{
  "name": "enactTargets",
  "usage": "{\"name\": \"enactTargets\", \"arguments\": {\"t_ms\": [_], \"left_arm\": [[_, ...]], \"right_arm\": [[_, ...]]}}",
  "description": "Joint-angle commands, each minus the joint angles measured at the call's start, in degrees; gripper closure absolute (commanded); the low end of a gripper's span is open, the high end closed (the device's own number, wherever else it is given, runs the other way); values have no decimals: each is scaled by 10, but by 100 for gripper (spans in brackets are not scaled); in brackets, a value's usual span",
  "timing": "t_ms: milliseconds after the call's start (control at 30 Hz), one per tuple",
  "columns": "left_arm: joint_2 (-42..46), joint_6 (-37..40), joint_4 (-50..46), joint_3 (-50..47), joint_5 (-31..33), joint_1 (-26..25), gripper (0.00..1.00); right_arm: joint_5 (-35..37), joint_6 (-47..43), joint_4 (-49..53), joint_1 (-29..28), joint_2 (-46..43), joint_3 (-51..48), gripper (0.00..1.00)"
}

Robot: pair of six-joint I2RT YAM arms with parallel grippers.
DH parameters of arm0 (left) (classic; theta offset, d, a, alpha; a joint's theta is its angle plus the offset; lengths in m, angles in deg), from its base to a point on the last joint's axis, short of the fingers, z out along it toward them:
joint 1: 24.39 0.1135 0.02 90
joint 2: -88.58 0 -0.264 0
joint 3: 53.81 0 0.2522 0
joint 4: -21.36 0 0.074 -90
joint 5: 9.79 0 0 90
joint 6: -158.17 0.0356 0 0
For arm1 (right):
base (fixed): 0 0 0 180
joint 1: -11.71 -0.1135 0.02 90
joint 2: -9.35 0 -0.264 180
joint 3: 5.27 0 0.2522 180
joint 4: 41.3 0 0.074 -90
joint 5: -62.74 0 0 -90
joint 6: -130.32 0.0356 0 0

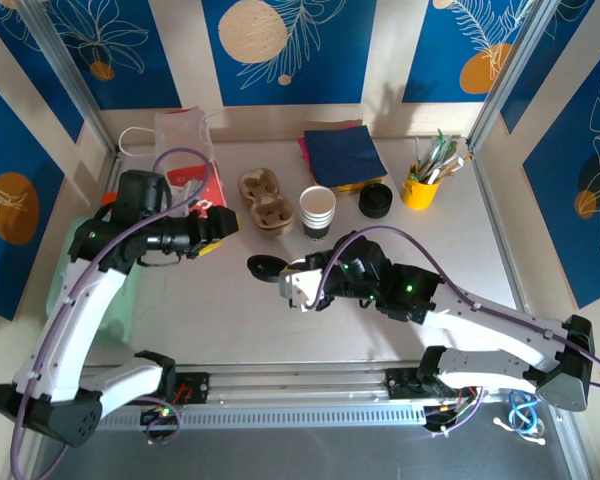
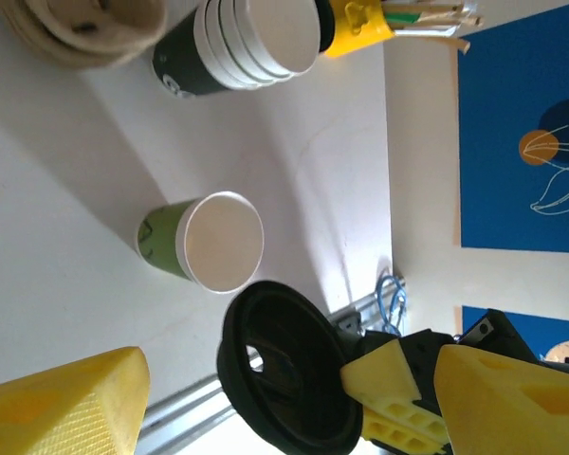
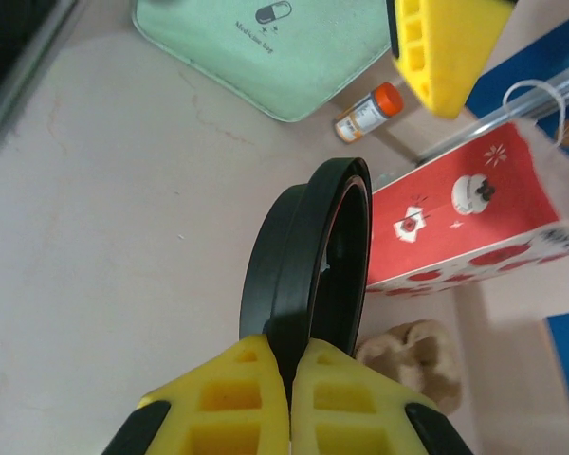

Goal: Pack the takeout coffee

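Your right claw (image 3: pixel 289 365) is pinched shut on the rim of a black lid (image 3: pixel 313 256). The lid stands on edge in the grip, not flat.

Your left claw (image 1: pixel 218 228) stands wide with nothing in it.

The takeout coffee cup (image 2: pixel 213 242) stands upright and uncovered on the bench (image 2: pixel 57 218). It is ahead of the left claw and near the held lid, not touching it. Its side reads green in the left wrist view.

Judged step: capping, not yet done.

Next move, as I read it: roll the right wrist until the lid lies flat, centre it over the cup's rim, then press down evenly. An off-centre press could tip the cup.

The pulp cup carrier (image 1: pixel 265 203) sits just ahead of the left claw, likely the stop after capping.
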State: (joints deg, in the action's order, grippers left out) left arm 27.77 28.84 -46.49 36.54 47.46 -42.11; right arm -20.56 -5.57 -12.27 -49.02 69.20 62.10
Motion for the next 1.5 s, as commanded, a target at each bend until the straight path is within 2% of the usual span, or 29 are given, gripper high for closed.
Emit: {"name": "enactTargets", "arguments": {"t_ms": [0, 133, 267, 467, 567, 867, 1000, 1167, 1467], "left_arm": [[43, 25, 77, -22, 47, 3, 23], [110, 20, 225, -104, 53, 3, 23], [138, 31, 292, -153, 70, 2, 22], [140, 31, 340, -203, 72, 3, 22], [136, 26, 350, -220, 69, 2, 22], [131, 15, 364, -258, 37, 2, 22], [119, -3, 389, -278, 5, 2, 22], [107, -25, 396, -293, -1, 2, 22], [112, -53, 425, -331, -14, 1, 22]], "right_arm": [[-49, 116, 56, 4, -27, 35, 100], [-97, 295, 104, 35, -21, 77, 100], [-167, 445, 131, 83, -8, 106, 100], [-257, 637, 184, 166, 17, 145, 100], [-325, 713, 199, 204, 29, 150, 100], [-388, 911, 219, 310, 26, 105, 100], [-416, 960, 192, 340, 15, 63, 100], [-437, 1007, 146, 360, -4, 12, 100], [-452, 1058, 66, 371, -14, -53, 100]]}}
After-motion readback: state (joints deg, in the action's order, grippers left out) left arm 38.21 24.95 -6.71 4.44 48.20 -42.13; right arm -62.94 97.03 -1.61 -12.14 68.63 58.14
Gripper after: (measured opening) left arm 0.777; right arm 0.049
